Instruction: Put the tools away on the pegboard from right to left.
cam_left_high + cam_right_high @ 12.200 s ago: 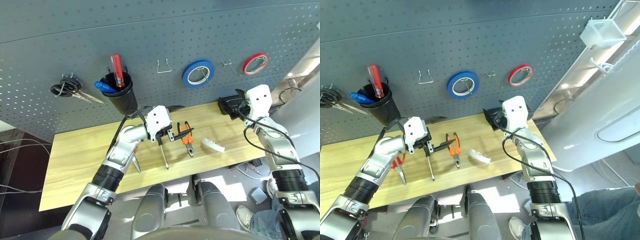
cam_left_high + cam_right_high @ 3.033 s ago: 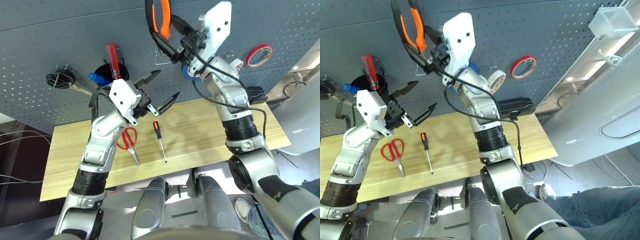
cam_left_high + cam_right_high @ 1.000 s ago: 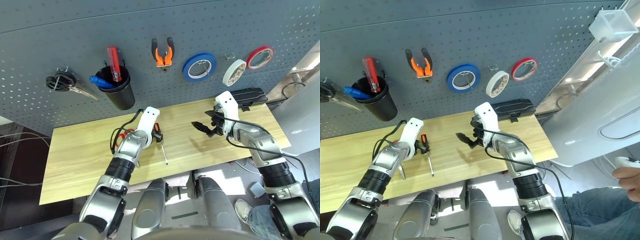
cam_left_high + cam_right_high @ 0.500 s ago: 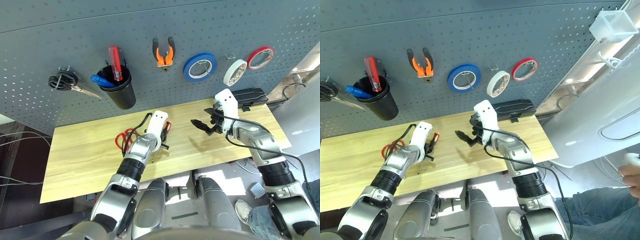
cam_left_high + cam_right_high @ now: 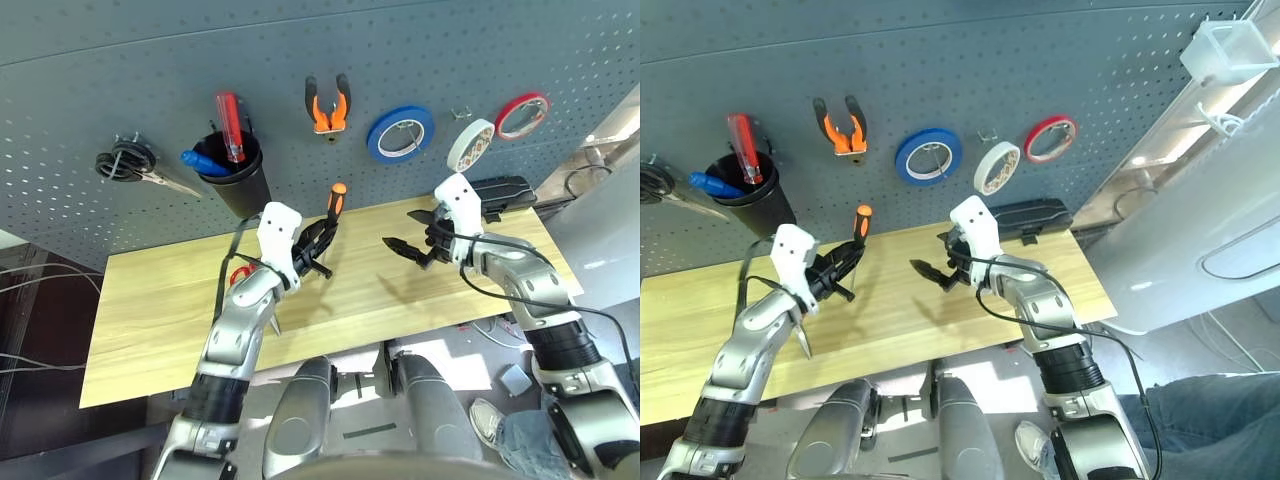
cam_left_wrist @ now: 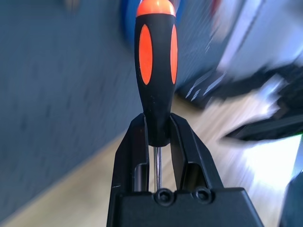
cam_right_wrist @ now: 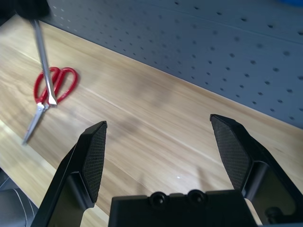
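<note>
Hanging on the pegboard (image 5: 120, 90) from left to right are black scissors (image 5: 135, 168), a black cup (image 5: 235, 180), pliers (image 5: 325, 100) and three tape rolls. Red scissors (image 7: 49, 92) lie on the bench (image 5: 160, 300). Above it, the left pincer (image 5: 318, 245) clenches the screwdriver (image 5: 334, 207), handle up, while the right pincer (image 5: 408, 230) hovers released.

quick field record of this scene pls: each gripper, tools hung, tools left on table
left gripper: shut on the screwdriver, lifted off the table
right gripper: open, holding nothing, above the table
on the pegboard: orange-handled pliers, whitish tape roll
on table: red-handled scissors
</note>
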Tool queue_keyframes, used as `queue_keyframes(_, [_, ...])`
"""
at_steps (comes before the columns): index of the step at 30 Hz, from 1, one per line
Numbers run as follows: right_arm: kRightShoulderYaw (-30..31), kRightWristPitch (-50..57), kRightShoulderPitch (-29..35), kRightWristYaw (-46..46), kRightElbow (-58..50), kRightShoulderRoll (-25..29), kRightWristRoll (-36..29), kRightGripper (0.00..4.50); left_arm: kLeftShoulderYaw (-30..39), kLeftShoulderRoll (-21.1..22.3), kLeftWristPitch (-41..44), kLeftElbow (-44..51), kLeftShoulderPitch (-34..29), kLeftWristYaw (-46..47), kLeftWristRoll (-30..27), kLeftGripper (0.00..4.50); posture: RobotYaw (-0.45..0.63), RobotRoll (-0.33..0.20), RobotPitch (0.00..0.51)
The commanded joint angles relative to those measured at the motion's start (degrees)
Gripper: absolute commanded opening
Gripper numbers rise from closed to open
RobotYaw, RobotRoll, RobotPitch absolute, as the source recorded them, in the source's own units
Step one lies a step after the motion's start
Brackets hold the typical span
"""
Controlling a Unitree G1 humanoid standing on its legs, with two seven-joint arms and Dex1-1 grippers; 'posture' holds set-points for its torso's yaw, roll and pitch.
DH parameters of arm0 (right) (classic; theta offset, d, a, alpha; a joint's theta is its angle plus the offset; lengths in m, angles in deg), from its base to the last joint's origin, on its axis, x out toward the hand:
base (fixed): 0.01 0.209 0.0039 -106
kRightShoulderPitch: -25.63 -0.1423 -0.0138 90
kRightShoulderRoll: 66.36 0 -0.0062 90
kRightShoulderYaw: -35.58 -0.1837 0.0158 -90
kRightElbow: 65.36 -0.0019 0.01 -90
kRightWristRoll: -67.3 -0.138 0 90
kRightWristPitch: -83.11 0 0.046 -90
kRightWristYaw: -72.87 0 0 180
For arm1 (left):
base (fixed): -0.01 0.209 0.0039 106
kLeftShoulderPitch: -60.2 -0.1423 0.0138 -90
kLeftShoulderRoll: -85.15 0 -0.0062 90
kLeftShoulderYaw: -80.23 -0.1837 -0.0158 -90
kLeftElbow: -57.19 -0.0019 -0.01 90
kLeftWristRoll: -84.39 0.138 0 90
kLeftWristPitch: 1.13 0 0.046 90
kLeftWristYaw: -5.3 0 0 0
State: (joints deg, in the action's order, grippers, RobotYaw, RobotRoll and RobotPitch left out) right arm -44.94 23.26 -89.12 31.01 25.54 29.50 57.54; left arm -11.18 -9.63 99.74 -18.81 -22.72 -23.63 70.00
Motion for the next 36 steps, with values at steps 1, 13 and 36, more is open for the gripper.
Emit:
queue_keyframes(1, [0.7,-0.3,-1.0,-1.0,-0.6,-0.7,-0.9,4.5,3.8,-0.9,-0.3,5.7,0.7,2.6,-3.9,0.54,0.08,0.0,0.227])
queue_keyframes(13, [1.0,-5.2,-4.2,-4.2,-1.1,-2.8,-2.8,4.5,12.3,1.7,5.0,16.4,14.6,16.5,-5.7,0.54,0.08,0.0,0.234])
queue_keyframes(36, [0.2,-7.0,-10.9,-4.4,-2.5,-10.2,-7.5,4.5,18.1,10.8,13.7,23.9,13.9,23.2,-6.0,0.54,0.12,0.0,0.239])
